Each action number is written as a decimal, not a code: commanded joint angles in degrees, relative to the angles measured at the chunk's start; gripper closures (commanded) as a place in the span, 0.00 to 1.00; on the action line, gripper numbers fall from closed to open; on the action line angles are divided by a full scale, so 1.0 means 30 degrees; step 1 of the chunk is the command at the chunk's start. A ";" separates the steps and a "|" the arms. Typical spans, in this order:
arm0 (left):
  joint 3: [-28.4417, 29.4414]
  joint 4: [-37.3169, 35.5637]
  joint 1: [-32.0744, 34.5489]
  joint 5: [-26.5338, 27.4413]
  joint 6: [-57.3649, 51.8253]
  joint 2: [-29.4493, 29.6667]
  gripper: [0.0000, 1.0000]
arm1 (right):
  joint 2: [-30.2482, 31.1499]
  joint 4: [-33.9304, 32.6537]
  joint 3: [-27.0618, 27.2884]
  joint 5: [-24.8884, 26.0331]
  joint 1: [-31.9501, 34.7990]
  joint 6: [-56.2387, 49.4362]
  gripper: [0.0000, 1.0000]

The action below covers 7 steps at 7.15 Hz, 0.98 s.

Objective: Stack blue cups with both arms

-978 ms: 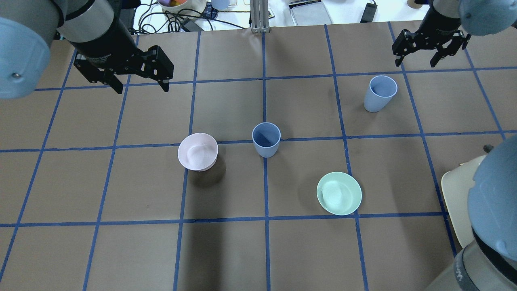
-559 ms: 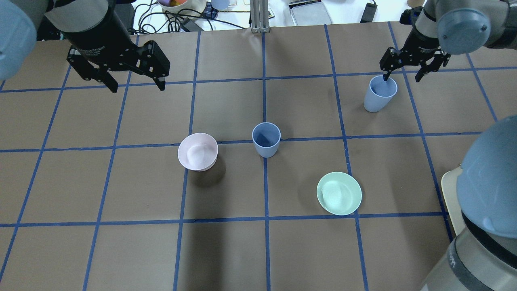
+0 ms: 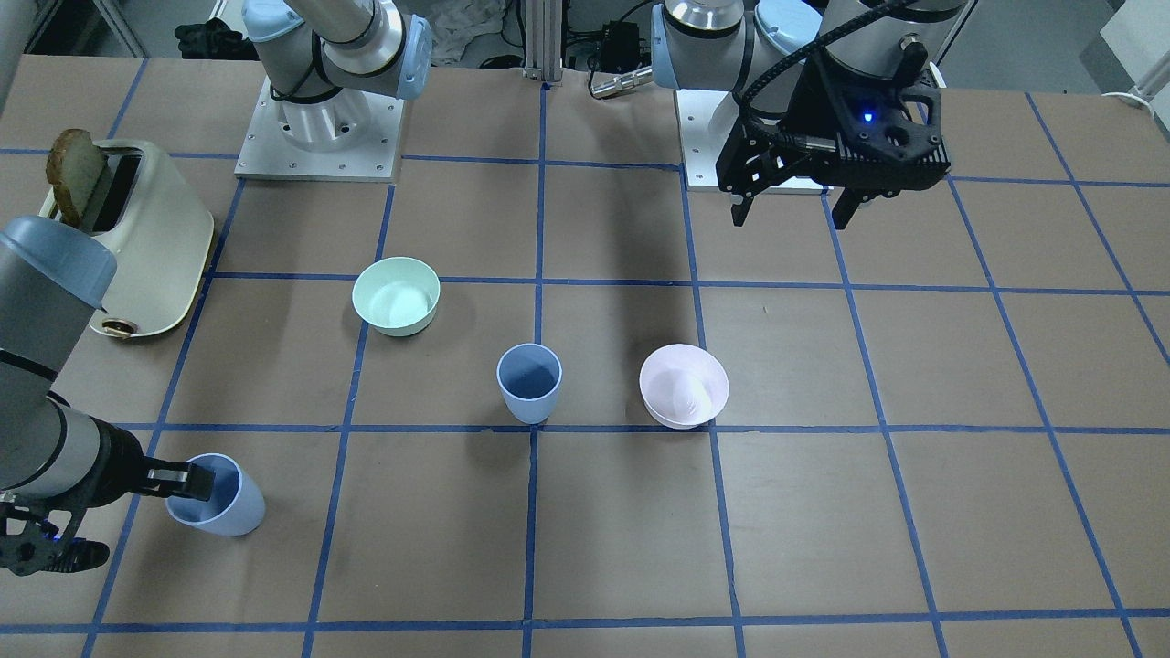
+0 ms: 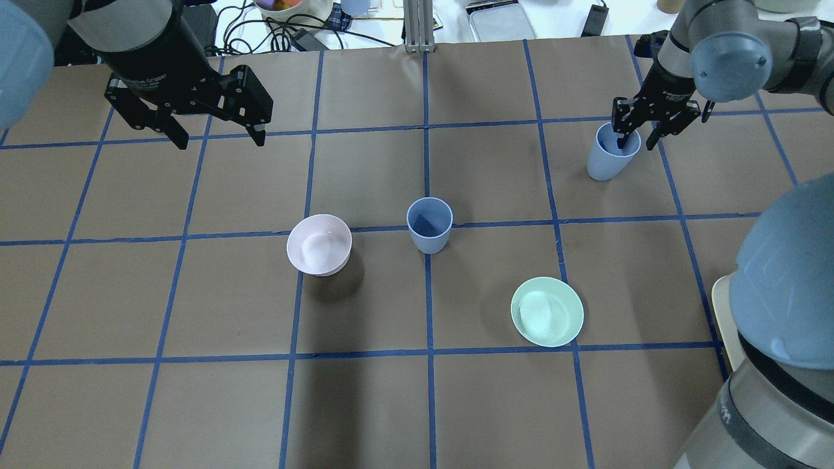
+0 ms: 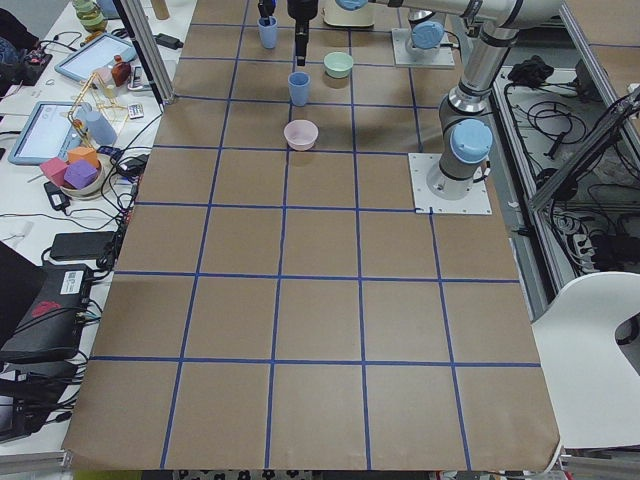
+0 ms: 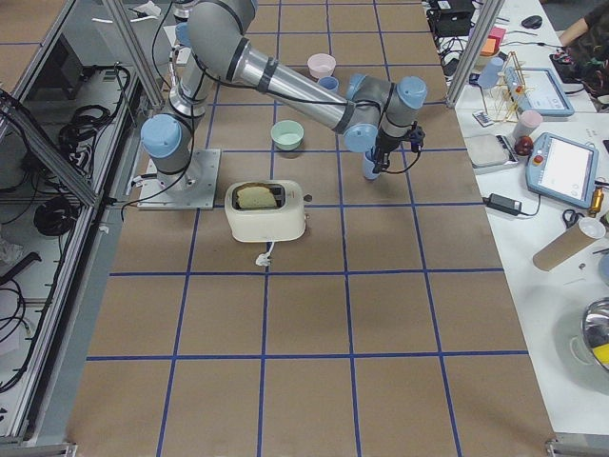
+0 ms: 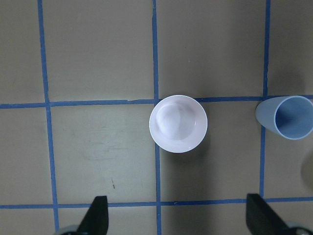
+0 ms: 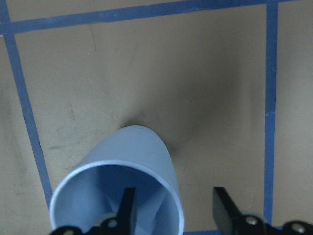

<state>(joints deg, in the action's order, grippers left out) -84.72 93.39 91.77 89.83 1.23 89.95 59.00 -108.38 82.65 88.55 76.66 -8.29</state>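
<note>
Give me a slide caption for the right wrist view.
Open right pincer straddling the blue cup's wall, poised to close.

The bench (image 4: 365,417) is covered in brown paper and marked into large squares by blue tape lines (image 4: 429,312). An aluminium post (image 4: 417,26) stands at its far edge. Beyond it runs a white side table (image 6: 547,295) cluttered with small items, among them a tablet (image 5: 95,55). On the opposite side, black cables (image 6: 90,122) lie on what looks like a dark grey floor. A white chair (image 5: 590,340) sits near one corner. The light is even and the shadows soft.
</note>
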 commanded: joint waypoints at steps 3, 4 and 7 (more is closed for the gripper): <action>-0.0001 -0.0105 -0.0004 -0.0001 -0.0001 0.0046 0.00 | 0.1127 -0.0117 -0.0363 -0.0014 0.0199 0.0155 1.00; -0.0001 -0.0106 -0.0004 0.0028 -0.0001 0.0018 0.00 | 0.2556 0.0581 -0.0335 -0.0016 0.0780 0.0213 1.00; 0.0028 -0.0106 -0.0004 -0.0001 -0.0001 0.0017 0.00 | 0.4527 0.2280 -0.0364 0.0044 0.5515 0.4500 1.00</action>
<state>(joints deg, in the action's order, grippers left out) -84.70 93.08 91.70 89.83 1.23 90.00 70.08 -103.95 81.59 88.85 87.32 -0.96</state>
